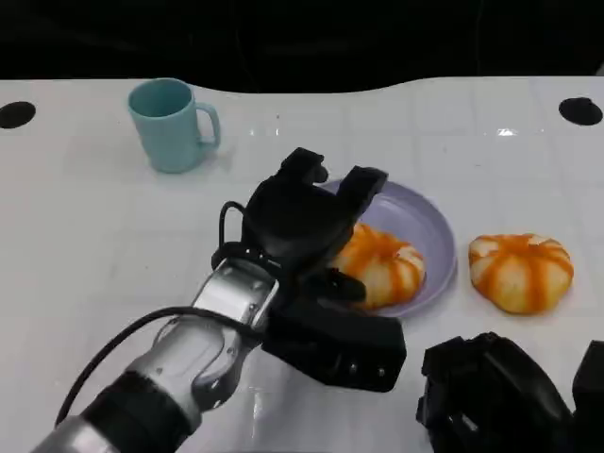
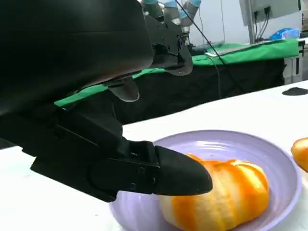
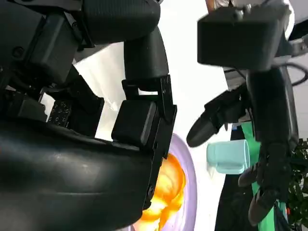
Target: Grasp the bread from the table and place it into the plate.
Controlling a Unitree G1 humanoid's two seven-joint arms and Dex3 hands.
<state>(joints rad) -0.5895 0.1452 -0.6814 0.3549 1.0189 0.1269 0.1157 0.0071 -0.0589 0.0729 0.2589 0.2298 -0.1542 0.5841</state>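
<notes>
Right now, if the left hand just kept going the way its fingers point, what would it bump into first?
Probably the far rim of the plate. The left hand sits over the bread in it, fingers aimed up and right across the plate. Depth is unclear, so they might pass above.

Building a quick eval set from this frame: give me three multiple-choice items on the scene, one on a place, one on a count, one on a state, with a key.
1. Where is the teal mug?
A. on the plate
B. far left of the table, apart from the plate
C. in the right hand

2. How many orange-striped breads are there?
A. one
B. two
C. four

3. What is the state of the left hand?
A. open above the bread in the plate
B. flat on the table
C. holding the mug

Key: 1 B, the teal mug stands far from the plate. 2 B, one bread in the plate, one bread on the table. 3 A, the left hand is open above the plated bread.
</notes>
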